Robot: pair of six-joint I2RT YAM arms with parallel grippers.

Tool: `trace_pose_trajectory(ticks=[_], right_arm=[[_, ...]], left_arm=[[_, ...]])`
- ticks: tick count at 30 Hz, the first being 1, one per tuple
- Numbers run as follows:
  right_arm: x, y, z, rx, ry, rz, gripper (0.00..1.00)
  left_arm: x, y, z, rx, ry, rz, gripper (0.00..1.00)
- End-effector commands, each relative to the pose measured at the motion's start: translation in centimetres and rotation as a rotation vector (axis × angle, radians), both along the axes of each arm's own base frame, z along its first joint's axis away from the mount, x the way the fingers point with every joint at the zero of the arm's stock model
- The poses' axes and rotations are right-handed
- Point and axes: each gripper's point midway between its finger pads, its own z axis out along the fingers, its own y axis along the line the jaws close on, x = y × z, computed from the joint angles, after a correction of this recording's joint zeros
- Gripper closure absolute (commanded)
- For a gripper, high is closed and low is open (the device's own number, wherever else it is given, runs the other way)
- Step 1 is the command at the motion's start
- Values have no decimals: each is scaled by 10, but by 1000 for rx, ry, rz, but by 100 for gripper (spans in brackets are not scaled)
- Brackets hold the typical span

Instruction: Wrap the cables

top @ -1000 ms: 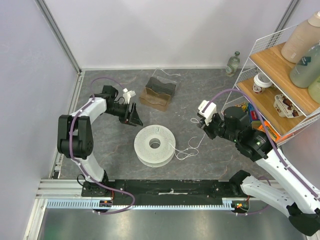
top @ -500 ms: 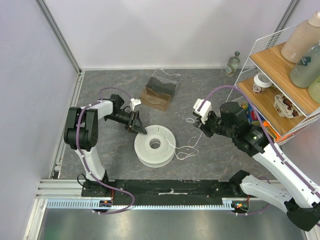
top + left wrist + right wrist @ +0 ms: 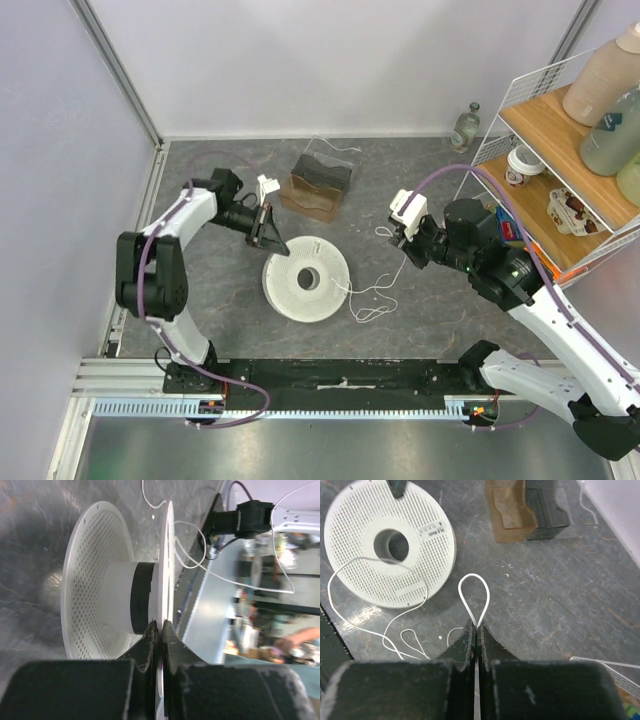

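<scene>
A white perforated spool (image 3: pixel 325 262) is tipped up in the middle of the table. My left gripper (image 3: pixel 275 247) is at its far-left edge, shut on the thin rim of the upper flange (image 3: pixel 167 555). The cable is thin white wire; it runs from the spool's hub (image 3: pixel 390 562) and lies in loose curls (image 3: pixel 372 300) on the table to the right. One strand rises to my right gripper (image 3: pixel 388 232), which hangs above the table to the right of the spool. That gripper (image 3: pixel 476 626) is shut on the cable, and a small loop (image 3: pixel 474 575) stands out past its fingertips.
A brown and black holder (image 3: pixel 320 185) stands behind the spool. A wire rack (image 3: pixel 560 150) with bottles and jars fills the right side, and a small bottle (image 3: pixel 465 127) stands at the back wall. A black rail (image 3: pixel 340 385) runs along the near edge.
My left gripper came in from the left, open, and shut on the spool's rim. The spool shifted slightly left and back. My right gripper stayed shut on the cable and barely moved.
</scene>
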Motion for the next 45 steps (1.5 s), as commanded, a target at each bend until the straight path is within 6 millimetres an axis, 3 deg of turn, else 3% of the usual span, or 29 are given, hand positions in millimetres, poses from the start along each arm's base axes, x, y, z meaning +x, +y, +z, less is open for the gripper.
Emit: trace_pose_trajectory(ticks=[1,3,6,8,12,15,19,23,27,33,37,45], right_arm=[[12,-12,34,15,-106,-70,100],[10,-12,39,6,-128,-50,100],[0,-4,34,-7,-87,27,100],[-9,4,26,-1,-34,85,100],[-28,17,16,28,63,176,100],[-39,22,5,5,135,243,100],[-55,28,-15,-10,240,329,100],[-52,30,-26,-32,221,358,100],[-49,38,-29,-36,200,415,100],[-49,53,-37,-12,288,457,100],[-46,60,-35,13,302,456,100],[-44,70,-32,45,322,452,100]], left_arm=[[6,18,65,116,-432,-92,98],[-5,19,84,132,-555,-147,98],[-30,14,94,138,-718,-273,98],[-45,10,92,154,-811,-346,98],[-72,2,70,212,-960,-480,98],[-78,-4,59,256,-1039,-529,99],[-85,-15,59,254,-1141,-552,98],[-86,-20,62,238,-1199,-543,98],[-87,-23,64,234,-1216,-551,89],[-85,-21,70,261,-1252,-545,67],[-86,-20,72,273,-1239,-534,44],[-94,-15,82,254,-1261,-516,39]])
